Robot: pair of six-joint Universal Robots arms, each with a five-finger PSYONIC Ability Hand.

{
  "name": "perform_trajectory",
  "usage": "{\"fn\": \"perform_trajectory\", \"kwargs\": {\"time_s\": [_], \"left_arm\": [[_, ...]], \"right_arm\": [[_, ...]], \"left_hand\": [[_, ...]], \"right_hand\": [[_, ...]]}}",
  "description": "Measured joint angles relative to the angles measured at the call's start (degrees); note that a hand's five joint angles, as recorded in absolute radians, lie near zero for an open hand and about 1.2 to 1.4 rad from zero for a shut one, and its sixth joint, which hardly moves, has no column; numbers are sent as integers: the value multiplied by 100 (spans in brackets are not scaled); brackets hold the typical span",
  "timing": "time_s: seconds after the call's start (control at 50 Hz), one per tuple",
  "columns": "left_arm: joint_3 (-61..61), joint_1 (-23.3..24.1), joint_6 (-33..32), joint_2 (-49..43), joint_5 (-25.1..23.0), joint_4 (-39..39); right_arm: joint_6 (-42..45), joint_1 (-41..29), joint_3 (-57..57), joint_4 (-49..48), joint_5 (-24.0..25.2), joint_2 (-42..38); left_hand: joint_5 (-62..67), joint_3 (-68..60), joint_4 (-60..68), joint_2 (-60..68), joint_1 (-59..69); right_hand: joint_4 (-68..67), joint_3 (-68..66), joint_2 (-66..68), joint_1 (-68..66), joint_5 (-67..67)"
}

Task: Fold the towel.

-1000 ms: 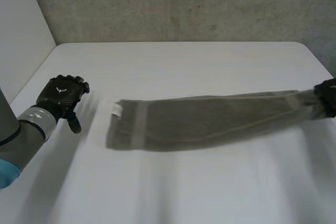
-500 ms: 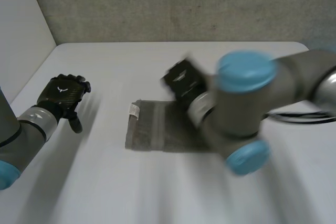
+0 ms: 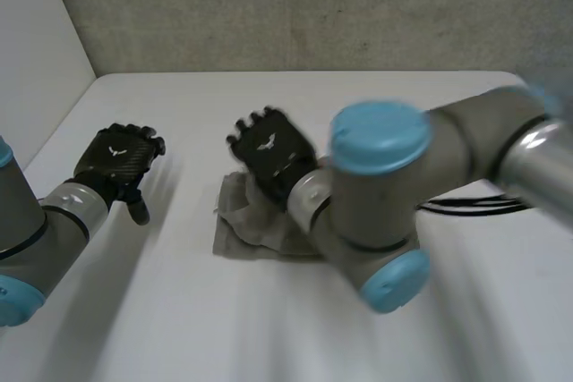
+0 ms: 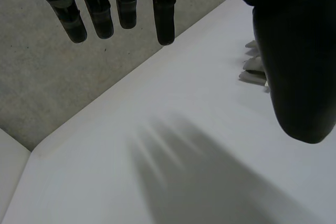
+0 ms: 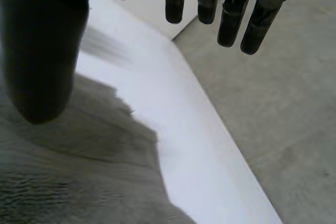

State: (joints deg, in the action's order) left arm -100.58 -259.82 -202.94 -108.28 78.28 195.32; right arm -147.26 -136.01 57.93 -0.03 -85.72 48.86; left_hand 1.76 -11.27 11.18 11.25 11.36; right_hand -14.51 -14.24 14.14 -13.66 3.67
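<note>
My right hand hangs over the towel's leftward end, fingers straight, holding nothing. The towel lies bunched at mid-table, its long axis running sideways beneath my right arm. My left hand, likewise released, sits well apart.

Towel grey terry cloth, matt, nappy. Worktop smooth, white, matt. Wall rough grey, concrete-like. Left robot hand black, woven-look shell.

A white table bears one rumpled grey towel, lying well in from its edges.
</note>
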Motion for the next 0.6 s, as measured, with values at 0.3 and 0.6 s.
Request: {"fn": "perform_trajectory", "kwargs": {"time_s": [0.3,0.6], "left_arm": [[140,506,32,25,36,-3],[310,783,454,37,71,-12]], "right_arm": [[-1072,1859,2621,36,735,1820],[-852,2634,4322,-1331,785,1533]], "left_hand": [[0,0,0,0,0],[0,0,0,0,0]], "right_hand": [[2,11,0,39,0],[-1661,-1670,1686,-1746,1793]]}}
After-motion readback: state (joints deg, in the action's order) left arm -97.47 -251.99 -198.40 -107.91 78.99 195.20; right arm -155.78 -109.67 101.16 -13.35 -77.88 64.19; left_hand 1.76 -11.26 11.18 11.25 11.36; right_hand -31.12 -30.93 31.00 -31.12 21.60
